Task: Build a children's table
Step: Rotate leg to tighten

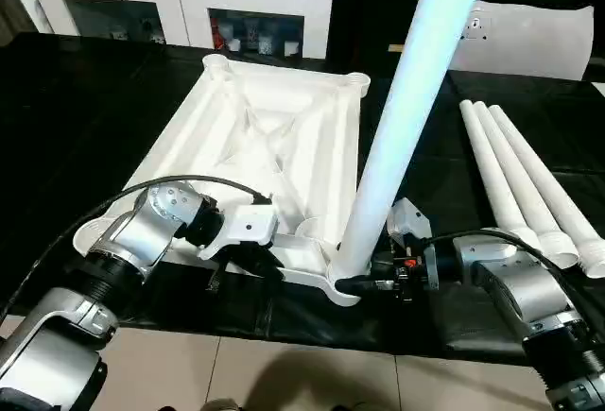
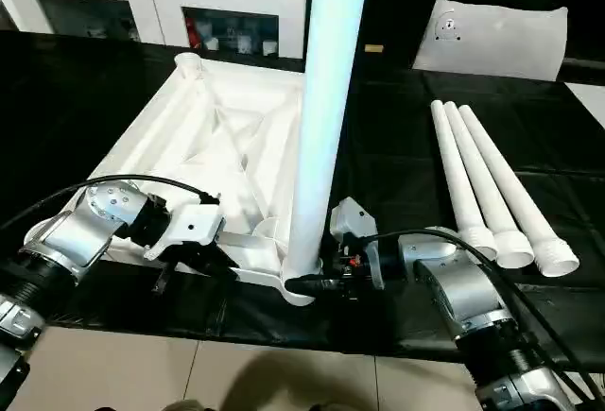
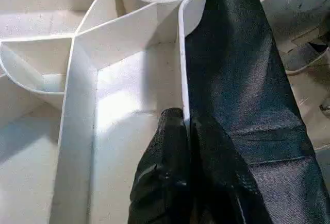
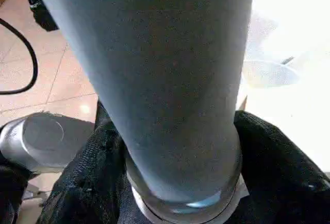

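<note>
**Black-covered worktable, white cabinets (image 1: 180,0) beyond**

Tabletop (image 1: 274,137): upside down, centre-left. Upright leg (image 1: 397,137): seated in near right corner socket. Three spare legs (image 1: 525,179): lying right. Left gripper (image 3: 186,131): jaws pinched on tabletop's near rim. Right gripper (image 1: 364,283): fingers flank the upright leg's base; grip unclear.

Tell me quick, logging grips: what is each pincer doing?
Left pincer: shut on the tabletop rim.
Right pincer: around the upright leg base.
</note>
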Controlling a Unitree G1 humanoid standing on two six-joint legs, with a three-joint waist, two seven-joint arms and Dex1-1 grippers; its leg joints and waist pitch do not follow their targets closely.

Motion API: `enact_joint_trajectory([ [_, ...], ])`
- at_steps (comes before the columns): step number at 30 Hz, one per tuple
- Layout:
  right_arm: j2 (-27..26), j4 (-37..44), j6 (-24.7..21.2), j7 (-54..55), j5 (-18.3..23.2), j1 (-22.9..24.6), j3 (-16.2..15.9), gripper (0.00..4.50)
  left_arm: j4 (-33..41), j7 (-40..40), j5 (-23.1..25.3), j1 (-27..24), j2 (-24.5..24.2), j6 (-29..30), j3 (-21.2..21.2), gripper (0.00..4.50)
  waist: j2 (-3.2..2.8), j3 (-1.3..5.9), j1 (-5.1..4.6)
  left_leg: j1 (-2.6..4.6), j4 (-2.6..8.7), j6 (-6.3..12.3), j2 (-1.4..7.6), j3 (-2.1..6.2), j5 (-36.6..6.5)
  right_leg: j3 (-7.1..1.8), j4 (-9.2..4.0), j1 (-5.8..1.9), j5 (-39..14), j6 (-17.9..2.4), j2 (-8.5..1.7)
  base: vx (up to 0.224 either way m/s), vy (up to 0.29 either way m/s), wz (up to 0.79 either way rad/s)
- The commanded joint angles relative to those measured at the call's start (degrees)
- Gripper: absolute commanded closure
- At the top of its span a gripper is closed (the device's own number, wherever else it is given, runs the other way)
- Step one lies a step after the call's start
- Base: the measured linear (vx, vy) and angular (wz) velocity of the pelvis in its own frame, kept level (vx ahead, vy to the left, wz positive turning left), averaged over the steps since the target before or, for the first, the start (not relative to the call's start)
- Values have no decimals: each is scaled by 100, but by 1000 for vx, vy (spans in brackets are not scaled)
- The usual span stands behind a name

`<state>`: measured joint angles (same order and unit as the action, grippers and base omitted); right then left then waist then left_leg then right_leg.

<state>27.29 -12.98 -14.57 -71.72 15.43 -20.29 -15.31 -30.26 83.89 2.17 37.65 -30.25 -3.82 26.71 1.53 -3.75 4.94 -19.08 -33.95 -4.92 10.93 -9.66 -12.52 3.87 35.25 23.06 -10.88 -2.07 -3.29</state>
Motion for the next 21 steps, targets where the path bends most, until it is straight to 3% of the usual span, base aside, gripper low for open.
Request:
enact_joint_trajectory([
  [1, -23, 198, -185, 54, 121, 81, 37, 174, 12, 41, 52, -25, 83, 124, 46, 450, -46, 383, -14, -54, 351, 308, 226, 25, -374, -326, -353, -379, -534, -1317, -456, 0, 0, 0],
  [3, -103, 381, -319, 212, 188, 264, 77, 175, 92, -244, -33, -97, 167, 455, -102, 450, -72, 363, -7, -53, 356, 287, 226, 26, -420, -329, -363, -372, -573, -1315, -462, 0, 0, 0],
  [5, -199, 470, -400, 375, 232, 362, 124, 175, 180, -408, -127, -157, 241, 705, -214, 450, -51, 356, -14, -39, 371, 241, 221, 27, -565, -325, -393, -370, -840, -1270, -459, 0, 0, 0],
  [7, -861, 647, -642, 1606, 140, 655, 331, 176, 685, -1132, -377, -439, 504, 1538, -596, 450, -69, 330, -36, -35, 392, 133, 255, 35, -706, -336, -419, -342, -1063, -1245, -484, 0, 0, 0],
  [8, -1033, 643, -666, 1919, 56, 699, 343, 176, 835, -1343, -411, -511, 581, 1765, -682, 450, -41, 322, -57, -33, 411, 63, 226, 45, -790, -318, -460, -345, -1391, -1133, -478, 0, 0, 0],
  [9, -1270, 609, -719, 2296, -17, 729, 369, 176, 1001, -1652, -418, -584, 702, 2048, -790, 450, -46, 323, -83, -46, 424, 15, 221, 58, -815, -311, -452, -359, -1541, -1078, -482, 0, 0, 0],
  [10, -1441, 581, -765, 2544, -41, 741, 400, 176, 1120, -1837, -410, -631, 785, 2213, -845, 450, -51, 298, -149, -41, 431, -23, 193, 62, -929, -300, -524, -337, -1972, -924, -470, 0, 0, 0],
  [12, -1753, 519, -852, 2960, -60, 738, 469, 176, 1337, -2161, -404, -711, 960, 2560, -951, 450, -24, 288, -216, -45, 421, 23, 177, 60, -1019, -301, -574, -316, -2295, -797, -462, 0, 0, 0],
  [15, -2208, 366, -968, 3547, -117, 664, 551, 176, 1619, -2609, -377, -790, 1270, 3031, -1101, 450, -50, 278, -266, -37, 415, 87, 179, 55, -1028, -310, -592, -267, -2368, -771, -451, 0, 0, 0],
  [16, -2779, 59, -1065, 4341, -283, 459, 683, 176, 1918, -3232, -258, -832, 1724, 3540, -1237, 450, -37, 271, -303, -53, 428, 75, 180, 66, -1007, -299, -596, -262, -2445, -728, -447, 0, 0, 0],
  [19, -3219, -336, -1109, 5062, -480, 176, 799, 176, 2089, -3729, -120, -821, 2083, 3787, -1220, 450, -42, 275, -347, -68, 440, 45, 166, 91, -1011, -283, -607, -278, -2518, -651, -444, 0, 0, 0],
  [20, -3256, -385, -1123, 5136, -513, 137, 796, 176, 2105, -3763, -95, -817, 2108, 3785, -1189, 450, -17, 288, -366, -64, 433, 56, 169, 81, -999, -293, -606, -269, -2444, -650, -438, 0, 0, 0],
  [21, -3318, -488, -1163, 5249, -583, 53, 767, 176, 2139, -3779, -50, -813, 2144, 3747, -1093, 450, -38, 292, -373, -54, 433, 74, 175, 82, -968, -302, -589, -261, -2236, -679, -431, 0, 0, 0],
])
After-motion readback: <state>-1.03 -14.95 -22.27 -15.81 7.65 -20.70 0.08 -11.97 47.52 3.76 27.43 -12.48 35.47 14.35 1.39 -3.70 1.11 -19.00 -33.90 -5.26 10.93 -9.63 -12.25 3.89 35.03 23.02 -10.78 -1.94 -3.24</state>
